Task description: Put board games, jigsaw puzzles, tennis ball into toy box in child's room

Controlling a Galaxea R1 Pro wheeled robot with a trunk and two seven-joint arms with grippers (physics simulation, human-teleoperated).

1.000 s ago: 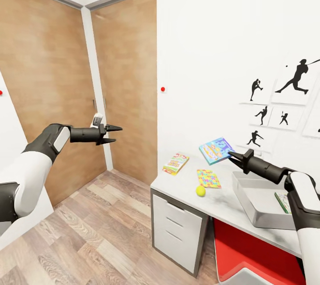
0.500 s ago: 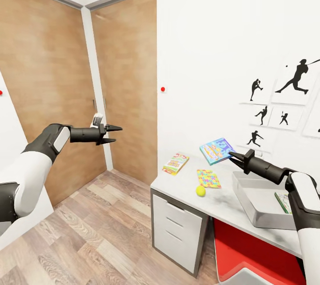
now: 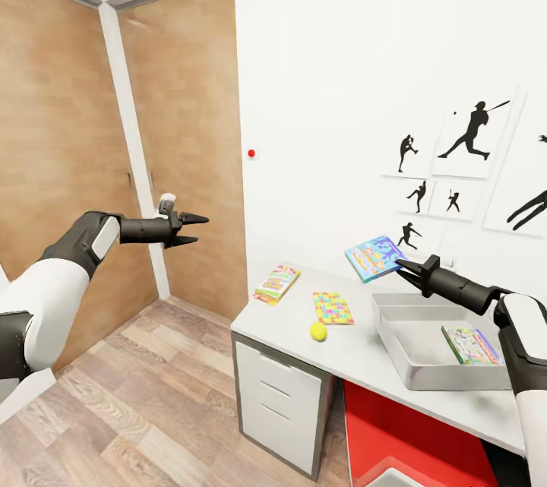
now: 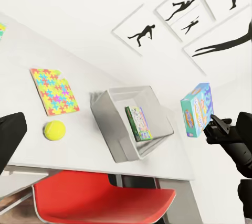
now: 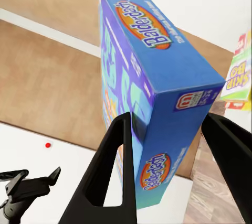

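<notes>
Table [image 3: 365,354] along the white wall; toy box [image 3: 414,365] on it, one printed box already lying inside. Right gripper [image 3: 401,268] pinches the blue board game [image 3: 372,257] by one edge, jaws part-spread around its thickness, held up just beyond the bin's far corner. Best carried back over the tray, levelled, lowered before release. Left gripper [image 3: 194,229] hangs wide open, holding nothing, over the floor

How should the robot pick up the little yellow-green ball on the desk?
From straight above, judging by the pictures. The small yellow-green tennis ball sits alone on the long white-grey desk near its front edge, apart from the multicoloured jigsaw puzzle board. It is round, so the hand's fingers should close across its widest middle; gripped off-centre, it would probably slip or roll away.
</notes>
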